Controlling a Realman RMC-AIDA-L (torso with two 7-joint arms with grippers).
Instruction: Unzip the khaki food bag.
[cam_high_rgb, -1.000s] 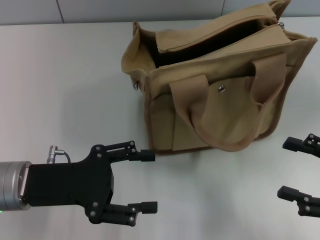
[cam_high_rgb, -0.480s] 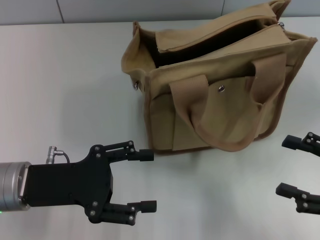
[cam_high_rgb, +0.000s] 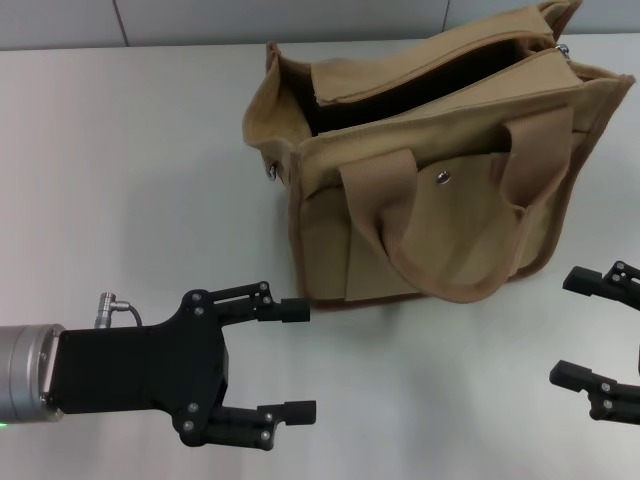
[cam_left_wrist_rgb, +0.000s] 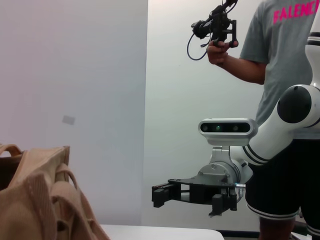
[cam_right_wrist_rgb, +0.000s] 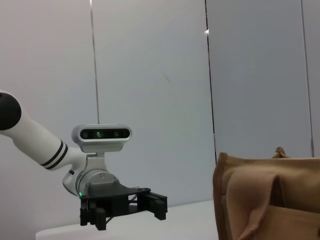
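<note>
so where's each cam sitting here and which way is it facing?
Head view: on the robot's head, looking forward and down at the table and the khaki food bag, top open; left pincer and right pincer both open, short of the bag.
Left wrist view: on the left wrist, looking level across the table; shows a bag edge, the right arm's pincer, a person behind.
Right wrist view: on the right wrist, looking level the opposite way; shows the bag and the left arm's pincer.
Shared: the bag appears in all three.
</note>
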